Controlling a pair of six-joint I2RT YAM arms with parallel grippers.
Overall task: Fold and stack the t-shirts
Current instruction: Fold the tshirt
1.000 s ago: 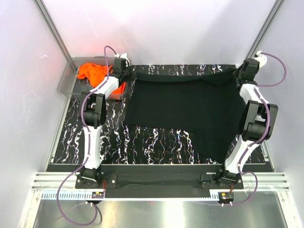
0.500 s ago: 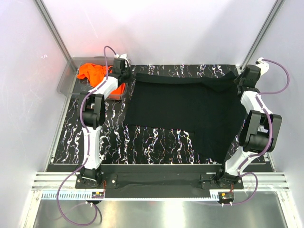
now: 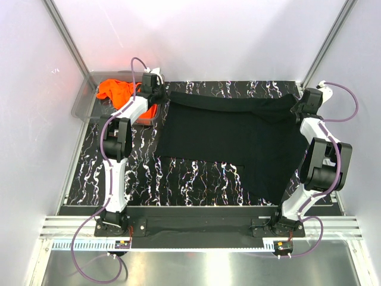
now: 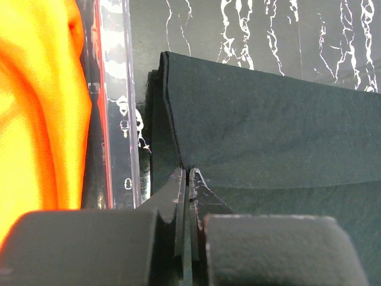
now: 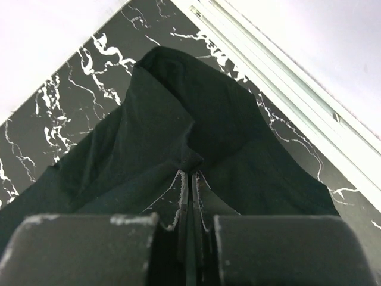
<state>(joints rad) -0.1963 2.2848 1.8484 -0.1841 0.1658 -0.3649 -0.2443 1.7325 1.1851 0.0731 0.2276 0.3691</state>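
The left hand (image 4: 187, 174) and right hand (image 5: 189, 174) were pinched shut on the far corners of the black t-shirt (image 3: 232, 134) spread over the worktop (image 3: 196, 179), the orange t-shirt (image 3: 116, 90) heaped in the bin (image 3: 80, 107), so an uneven pull might free either thin pinch and skew the fold

The right end effector (image 5: 190, 174) at 6 o'clock has its two fingers pressed together on a pinched fold of the soft black fabric t-shirt (image 5: 149, 119). The shirt peaks toward 12 o'clock over the black, white-veined marble table (image 5: 71, 89). A pale metal rail (image 5: 280, 83) runs past 2 o'clock.
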